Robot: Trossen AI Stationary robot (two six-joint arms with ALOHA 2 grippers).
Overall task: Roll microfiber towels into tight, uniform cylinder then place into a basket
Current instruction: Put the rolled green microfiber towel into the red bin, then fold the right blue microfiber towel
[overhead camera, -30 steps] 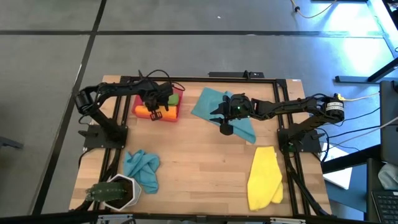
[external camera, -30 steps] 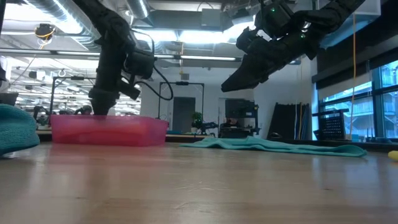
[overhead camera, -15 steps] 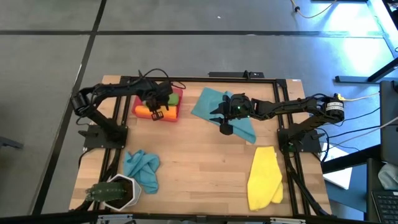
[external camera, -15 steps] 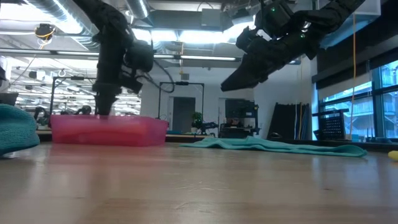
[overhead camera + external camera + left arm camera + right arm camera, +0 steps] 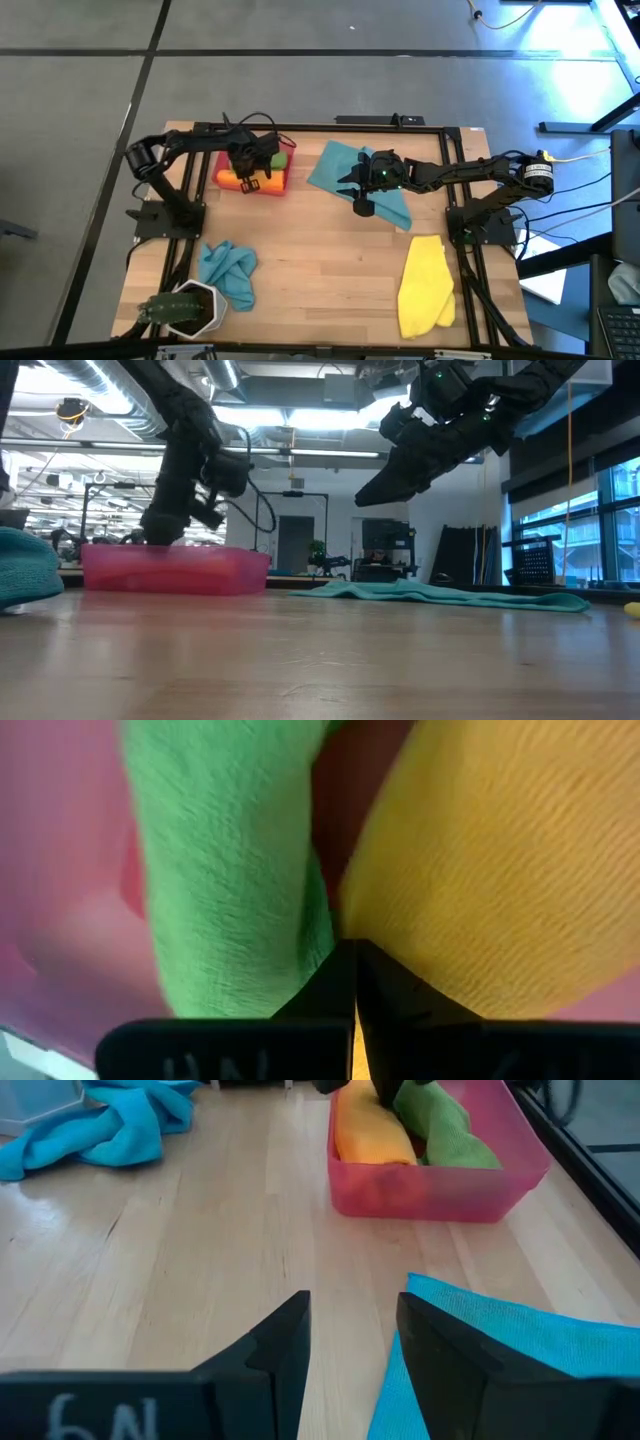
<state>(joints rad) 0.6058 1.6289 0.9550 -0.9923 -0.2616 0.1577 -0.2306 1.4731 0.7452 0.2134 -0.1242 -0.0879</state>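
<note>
The red basket (image 5: 288,176) stands at the far left and holds a rolled orange towel (image 5: 233,180) and a rolled green towel (image 5: 279,158). My left gripper (image 5: 255,168) is shut and reaches down into the basket between the two rolls. A teal towel (image 5: 335,168) lies spread flat at the far middle. My right gripper (image 5: 352,1325) hangs open above that towel's near-left part (image 5: 500,1350), clear of it, with nothing between its fingers. My left gripper comes from above, slanting down, with its shut fingertips (image 5: 352,960) in the cleft between the two rolls. The green roll (image 5: 230,870) lies against one side of them and the orange roll (image 5: 480,870) against the other. Both rolls rest in the basket.
A second teal towel (image 5: 228,272) lies crumpled at the near left, beside a white pot with a plant (image 5: 188,308). A yellow towel (image 5: 425,285) lies at the near right. Bare wood shows in the table's middle (image 5: 320,260).
My left gripper has stayed shut and down in the basket, swaying a little sideways there; its lower end now sits slightly nearer the table's left edge.
</note>
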